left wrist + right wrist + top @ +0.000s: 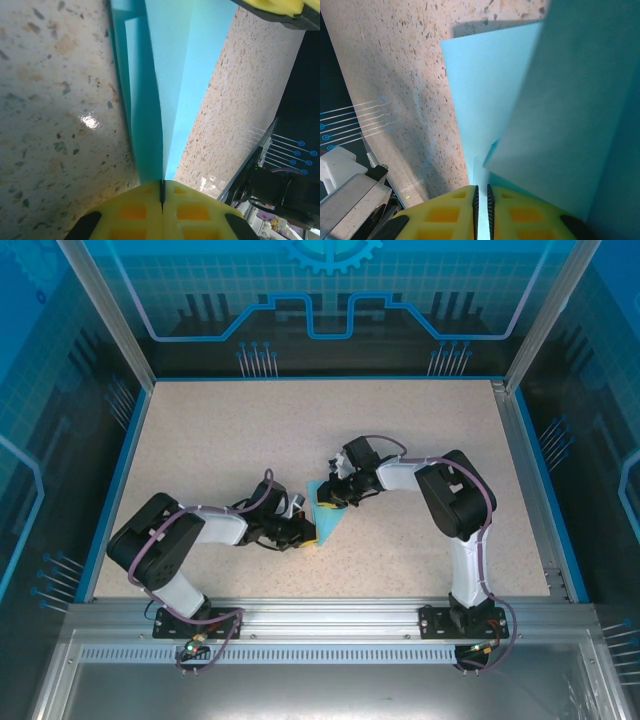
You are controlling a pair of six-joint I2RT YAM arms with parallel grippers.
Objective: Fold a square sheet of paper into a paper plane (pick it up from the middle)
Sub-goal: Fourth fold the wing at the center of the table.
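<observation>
The square sheet of paper, light blue and folded into a long tapering shape with layered flaps, is held between both grippers near the table's middle. My left gripper is shut on its near-left end; in the left wrist view the yellow jaws pinch the narrow end of the paper, which fans out away from them. My right gripper grips the far-right end; its jaws stand a sliver apart with a paper layer between them and a folded flap hanging alongside.
The speckled beige table has a blue rim and glass walls around it. A metal rail runs along the near edge by the arm bases. A yellow finger of the right gripper shows at the top of the left wrist view.
</observation>
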